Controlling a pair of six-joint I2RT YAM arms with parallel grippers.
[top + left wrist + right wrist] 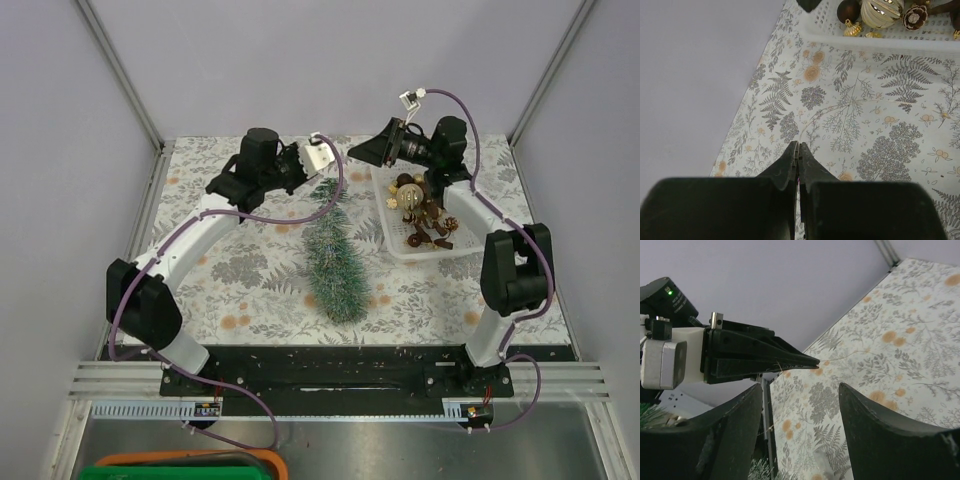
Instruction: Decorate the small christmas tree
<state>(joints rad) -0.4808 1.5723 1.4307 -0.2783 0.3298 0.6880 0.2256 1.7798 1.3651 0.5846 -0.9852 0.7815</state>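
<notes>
The small christmas tree lies flat on the flowered cloth, its tip toward the back; some bristles show in the right wrist view. My left gripper hovers above the tree's tip. In its wrist view it is shut on a thin gold thread that trails over the cloth toward the white basket. My right gripper is open and empty, close to the left one. Its view shows the left fingers and the thread.
The white basket at the back right holds several gold and brown baubles, a pine cone and bows. Walls close in on the back and sides. The black arm-base rail runs along the near edge.
</notes>
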